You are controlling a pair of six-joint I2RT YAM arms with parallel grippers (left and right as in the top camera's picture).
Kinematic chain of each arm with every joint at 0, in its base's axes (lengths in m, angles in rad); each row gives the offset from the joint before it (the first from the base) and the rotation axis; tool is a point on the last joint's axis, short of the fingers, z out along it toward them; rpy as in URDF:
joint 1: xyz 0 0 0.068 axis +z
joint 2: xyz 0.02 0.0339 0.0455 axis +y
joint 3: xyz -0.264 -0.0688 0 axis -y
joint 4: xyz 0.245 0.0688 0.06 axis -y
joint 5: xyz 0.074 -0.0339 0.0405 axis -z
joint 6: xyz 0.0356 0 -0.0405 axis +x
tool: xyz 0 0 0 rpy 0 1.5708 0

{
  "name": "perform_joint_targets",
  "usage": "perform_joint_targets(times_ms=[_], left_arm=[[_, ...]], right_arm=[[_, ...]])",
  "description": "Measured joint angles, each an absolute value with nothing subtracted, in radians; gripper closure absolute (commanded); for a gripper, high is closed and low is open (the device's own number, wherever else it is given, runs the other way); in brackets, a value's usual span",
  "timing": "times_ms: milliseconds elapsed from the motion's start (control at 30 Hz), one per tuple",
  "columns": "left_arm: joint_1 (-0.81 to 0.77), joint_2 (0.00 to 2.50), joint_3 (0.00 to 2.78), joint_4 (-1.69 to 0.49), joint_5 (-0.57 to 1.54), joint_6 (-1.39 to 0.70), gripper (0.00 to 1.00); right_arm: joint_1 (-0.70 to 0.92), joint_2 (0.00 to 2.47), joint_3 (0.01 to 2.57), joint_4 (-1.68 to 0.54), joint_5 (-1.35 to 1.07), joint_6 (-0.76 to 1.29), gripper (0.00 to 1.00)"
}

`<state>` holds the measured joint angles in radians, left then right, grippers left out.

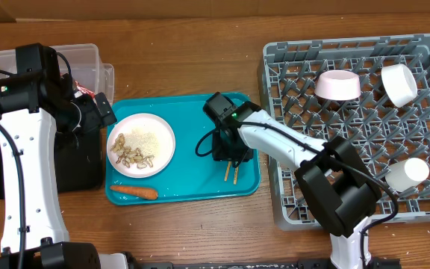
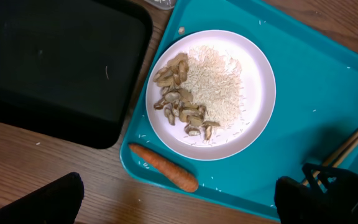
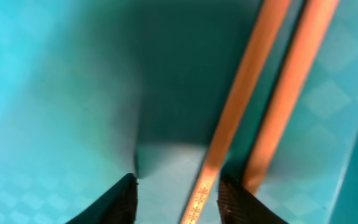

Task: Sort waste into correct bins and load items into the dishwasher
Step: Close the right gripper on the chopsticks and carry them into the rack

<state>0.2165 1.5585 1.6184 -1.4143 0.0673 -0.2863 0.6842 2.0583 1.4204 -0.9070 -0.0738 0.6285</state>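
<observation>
A round white plate (image 1: 141,143) (image 2: 253,93) with white rice (image 2: 219,84) and brownish bits (image 2: 179,102) lies on the teal tray (image 1: 192,187). An orange sausage-like stick (image 1: 134,192) (image 2: 163,167) lies by the tray's front edge. My right gripper (image 1: 228,153) (image 3: 178,199) is down on the teal tray, partly open and closing, with one of the wooden chopsticks (image 1: 231,173) (image 3: 241,93) between its fingers and the other beside the right finger. My left gripper (image 1: 99,110) (image 2: 178,208) is open and empty, hovering near the black tray (image 1: 77,161) (image 2: 55,62).
A clear tub (image 1: 88,56) stands at the back left with something red in it. The grey dish rack (image 1: 275,149) at the right holds a pinkish-white bowl (image 1: 338,84) and two white cups (image 1: 398,84) (image 1: 407,173). Rice grains are scattered on the teal tray.
</observation>
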Motion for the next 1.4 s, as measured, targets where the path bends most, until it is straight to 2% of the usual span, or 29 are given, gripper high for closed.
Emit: perform_joint_targets(times_ms=[133, 300, 567, 833, 1100, 1267, 1400], left_arm=[[0.217, 1.559, 1.618, -1.414, 0.067, -0.287, 0.0], [0.217, 1.559, 1.618, -1.415, 0.067, -0.286, 0.0], [0.216, 1.559, 1.618, -1.415, 0.067, -0.286, 0.0], [0.217, 1.559, 1.618, -1.416, 0.067, -0.286, 0.0], [0.216, 1.559, 1.618, -1.417, 0.067, -0.286, 0.0], [0.217, 1.559, 1.618, -1.417, 0.067, -0.286, 0.0], [0.217, 1.559, 1.618, -1.417, 0.068, -0.286, 0.0]], right_arm=[[0.684, 2.057, 1.415, -0.919, -0.049, 0.63, 0.8], [0.683, 2.056, 1.412, -0.934, -0.03, 0.632, 0.96], [0.683, 2.054, 1.417, -0.957, -0.026, 0.626, 0.96], [0.676, 2.022, 1.496, -1.151, -0.001, 0.525, 0.96], [0.518, 1.719, 1.58, -1.326, 0.065, 0.392, 0.96], [0.414, 1.701, 1.559, -1.389, 0.086, 0.333, 0.96], [0.402, 1.703, 1.476, -1.37, 0.084, 0.305, 0.96]])
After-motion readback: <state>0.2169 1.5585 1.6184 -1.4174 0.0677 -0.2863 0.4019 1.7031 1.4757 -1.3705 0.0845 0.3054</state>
